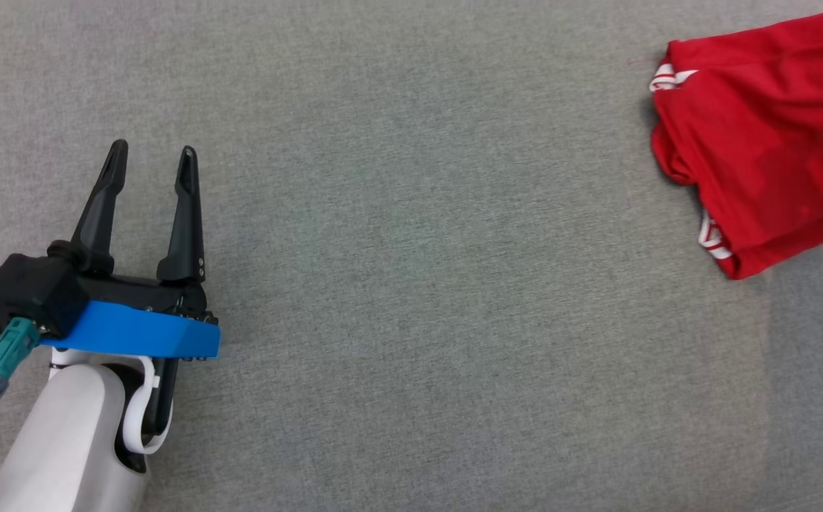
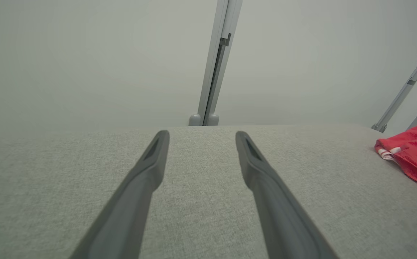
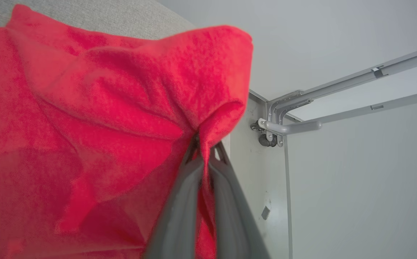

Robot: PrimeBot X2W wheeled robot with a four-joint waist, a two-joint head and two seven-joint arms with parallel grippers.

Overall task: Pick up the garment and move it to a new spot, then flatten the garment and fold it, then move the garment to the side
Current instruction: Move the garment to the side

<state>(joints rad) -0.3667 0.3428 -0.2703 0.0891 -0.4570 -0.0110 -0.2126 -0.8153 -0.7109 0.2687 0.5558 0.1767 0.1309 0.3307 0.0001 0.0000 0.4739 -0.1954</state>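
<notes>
Near left, the robot's left end effector [image 1: 153,149], two long dark fingers above a blue wrist band, hovers spread wide and holds nothing over the grey fabric-covered counter [image 1: 418,284]. Far right, the crumpled red garment with white-striped trim [image 1: 774,135] lies on the counter. The right end effector [image 3: 205,145] is clenched on a pinched fold of it that appears raised off the surface.

A table [image 1: 411,299] covered in grey woven fabric spans the head view. A bunched red garment [image 1: 774,135] with white trim lies on it at the far right.
</notes>
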